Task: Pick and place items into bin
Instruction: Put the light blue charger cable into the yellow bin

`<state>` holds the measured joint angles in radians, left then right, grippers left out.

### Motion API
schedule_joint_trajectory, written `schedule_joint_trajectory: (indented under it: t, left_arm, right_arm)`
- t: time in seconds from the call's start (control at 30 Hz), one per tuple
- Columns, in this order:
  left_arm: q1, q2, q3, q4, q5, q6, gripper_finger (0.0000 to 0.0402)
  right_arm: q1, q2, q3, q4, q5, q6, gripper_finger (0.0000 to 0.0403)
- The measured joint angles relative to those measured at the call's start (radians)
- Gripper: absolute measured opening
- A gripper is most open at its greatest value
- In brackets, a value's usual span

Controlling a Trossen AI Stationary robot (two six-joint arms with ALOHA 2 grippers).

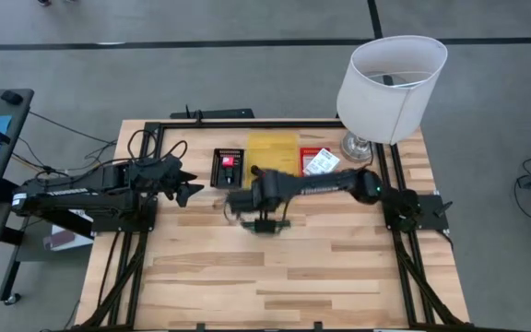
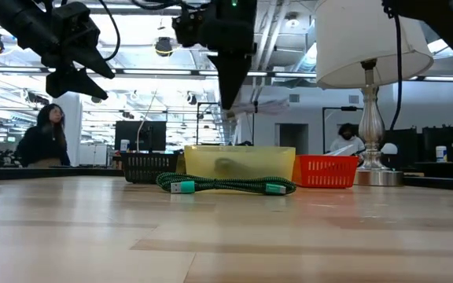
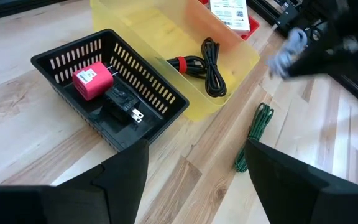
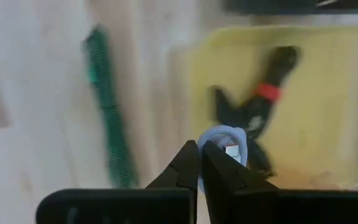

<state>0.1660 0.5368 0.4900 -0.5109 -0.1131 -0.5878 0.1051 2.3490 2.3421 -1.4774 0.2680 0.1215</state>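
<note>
My right gripper [image 4: 199, 163] pinches a little blue cord [image 4: 224, 144] above the table, just beside the yellow bin [image 3: 166, 28]. I should carry it fully over the bin before letting go. My left gripper [image 3: 194, 165] waits open near the black basket [image 3: 67, 56].

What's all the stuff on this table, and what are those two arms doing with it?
Yellow bin: one, table's far side, between two baskets.
Black cable: one, red tie, inside yellow bin.
Black basket: one, beside the bin.
Pink charger: one, in black basket.
Black plug adapter: one, beside the charger.
Red basket: one, holds a white labelled packet.
Green cable: one, coiled on the table before the bin.
Lamp: one, white shade, far right corner.
Left gripper: open, empty.
Right gripper: shut on light-blue cable.
</note>
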Motion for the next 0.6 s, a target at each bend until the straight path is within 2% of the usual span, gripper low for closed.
schedule_joint_trajectory:
  t: [0.4, 0.6]
  left_arm:
    - [0.000, 0.000, 0.000, 0.002, 0.000, 0.000, 0.0258]
    - [0.000, 0.000, 0.000, 0.000, 0.000, 0.000, 0.0258]
  right_arm:
    - [-0.214, -0.051, 0.004, 0.047, -0.011, -0.111, 0.0001]
    - [-0.292, -0.051, 0.004, 0.116, -0.058, -0.131, 0.0004]
